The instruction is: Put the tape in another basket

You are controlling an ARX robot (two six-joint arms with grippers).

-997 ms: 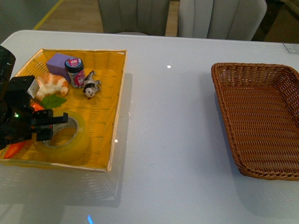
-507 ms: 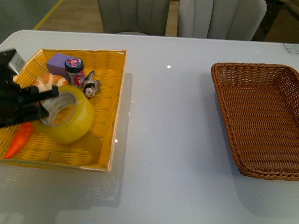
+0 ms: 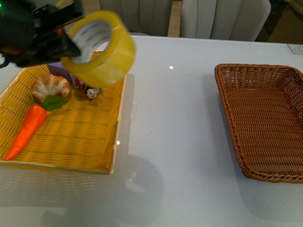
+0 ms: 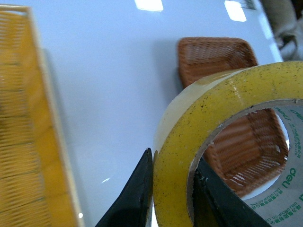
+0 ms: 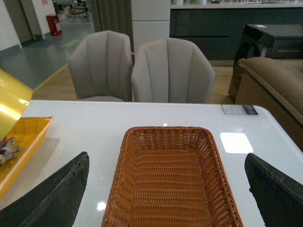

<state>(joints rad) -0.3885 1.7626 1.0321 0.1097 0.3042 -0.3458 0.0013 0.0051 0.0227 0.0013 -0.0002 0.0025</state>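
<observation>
- The white bench (image 3: pixel 180 142) carried everything; two grey chairs (image 5: pixel 170 71) stood behind its far edge.
- The basket (image 3: pixel 267 123), dark brown wicker with a braided rim, sat on the right side of the bench with nothing inside.
- A shallow yellow tray (image 3: pixel 80 137) lay on the left side, well apart from the basket.
- The left tool (image 3: pixel 66 45) was clenched on the wall of the tape, one finger inside the core and one outside.
- The right tool (image 5: pixel 165 194) was released, with its fingers spread wide short of the basket.
- The tape (image 3: pixel 106 52) hung tilted in the air over the far right corner of the tray. It was a wide, translucent yellow roll with dark specks. Its white core carried the green word "deli"; the smaller print was not readable.
- An orange carrot (image 3: pixel 26 130), a croissant (image 3: pixel 49 86) and a small toy figure (image 3: pixel 92 92) lay in the tray, and the tape partly hid more things behind it.
</observation>
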